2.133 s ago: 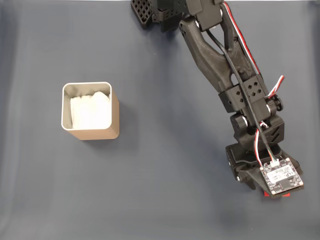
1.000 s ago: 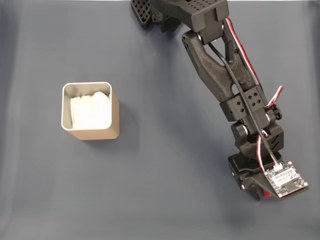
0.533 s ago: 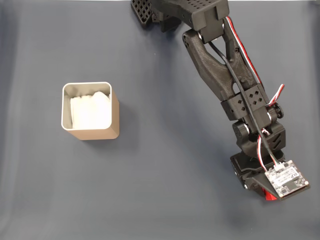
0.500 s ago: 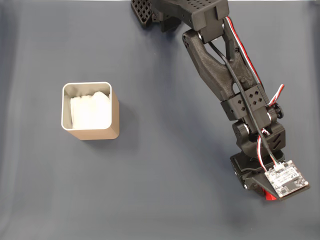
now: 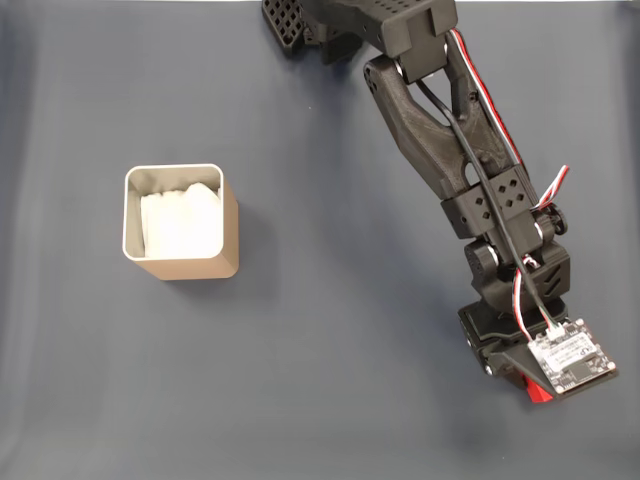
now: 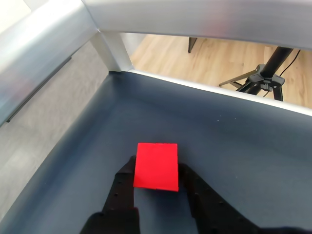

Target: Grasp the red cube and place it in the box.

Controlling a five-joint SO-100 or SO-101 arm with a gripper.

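**Red cube between the fingers near the table's lower right corner**

In the wrist view the gripper (image 6: 157, 187) has its two black fingers (image 6: 124, 187) set on either side of the red cube (image 6: 156, 166), one finger along each side face, the cube's top face flat and square to the camera. The fingers look pressed against the cube, clamped on it, with the cube low over the dark blue table (image 6: 234, 156).

In the fixed view the gripper (image 5: 535, 385) sits near the lower right corner of the table (image 5: 330, 330), mostly hidden beneath the small circuit board (image 5: 568, 360) on the wrist. A sliver of the red cube (image 5: 538, 392) shows just under that board. The black arm (image 5: 440, 150) runs down to it from the top edge.

The box (image 5: 181, 222) stands upright, well apart from the gripper, toward the table's left edge at mid-height, with white paper (image 5: 180, 222) inside it.
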